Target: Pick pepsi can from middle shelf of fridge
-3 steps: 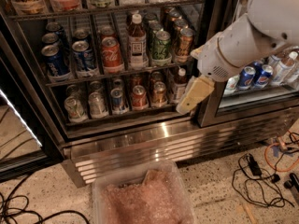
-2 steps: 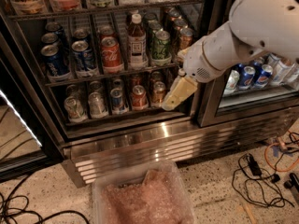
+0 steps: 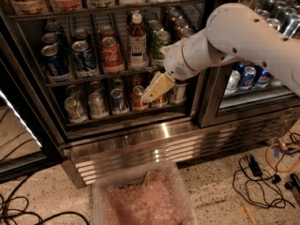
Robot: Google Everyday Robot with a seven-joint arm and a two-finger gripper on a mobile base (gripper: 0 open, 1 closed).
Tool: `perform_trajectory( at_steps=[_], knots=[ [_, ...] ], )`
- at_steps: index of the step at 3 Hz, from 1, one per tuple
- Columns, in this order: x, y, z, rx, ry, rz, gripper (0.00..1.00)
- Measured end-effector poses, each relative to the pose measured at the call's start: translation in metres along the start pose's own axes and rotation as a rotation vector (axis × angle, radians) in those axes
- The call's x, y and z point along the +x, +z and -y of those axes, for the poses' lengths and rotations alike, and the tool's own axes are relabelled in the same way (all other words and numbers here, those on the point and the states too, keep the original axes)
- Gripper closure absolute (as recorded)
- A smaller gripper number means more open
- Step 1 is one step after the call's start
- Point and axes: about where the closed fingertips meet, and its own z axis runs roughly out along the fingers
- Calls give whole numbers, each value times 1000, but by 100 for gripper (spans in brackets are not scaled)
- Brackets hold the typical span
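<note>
The fridge (image 3: 140, 150) stands open in front of me, black-framed with a ribbed steel base. The middle shelf (image 3: 93, 77) is a dark wire rack holding a row of cans and a bottle. The pepsi can (image 3: 85, 58), blue with white and red markings and a silver top, stands second from the left, between a darker blue can (image 3: 54, 63) and a red Coca-Cola can (image 3: 111, 55). My gripper (image 3: 156, 88), cream-coloured on a white arm, hangs in front of the lower shelf, right of and below the pepsi can, touching none of the middle-shelf cans.
A brown bottle (image 3: 137, 41) and a green can (image 3: 161, 42) stand right of the Coca-Cola can. The lower shelf holds several cans (image 3: 97, 105). A clear plastic bin (image 3: 143, 198) sits on the floor in front. Cables (image 3: 262, 175) lie at right. A neighbouring cooler holds blue cans (image 3: 247, 77).
My arm has swung left. The gripper moved from the fridge's right edge to in front of the lower shelf's middle-right cans. No can has moved.
</note>
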Motion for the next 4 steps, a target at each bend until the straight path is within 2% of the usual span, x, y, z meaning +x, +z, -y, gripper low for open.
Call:
perform_trajectory(
  at_steps=[1,2,3,4],
  knots=[
    [-18,19,-12,-39,-23,54,0],
    [-38,35,-29,-108,-64,103,0],
    [-38,36,-30,-109,-64,103,0],
    [-35,57,-36,-125,-44,137,0]
  ],
)
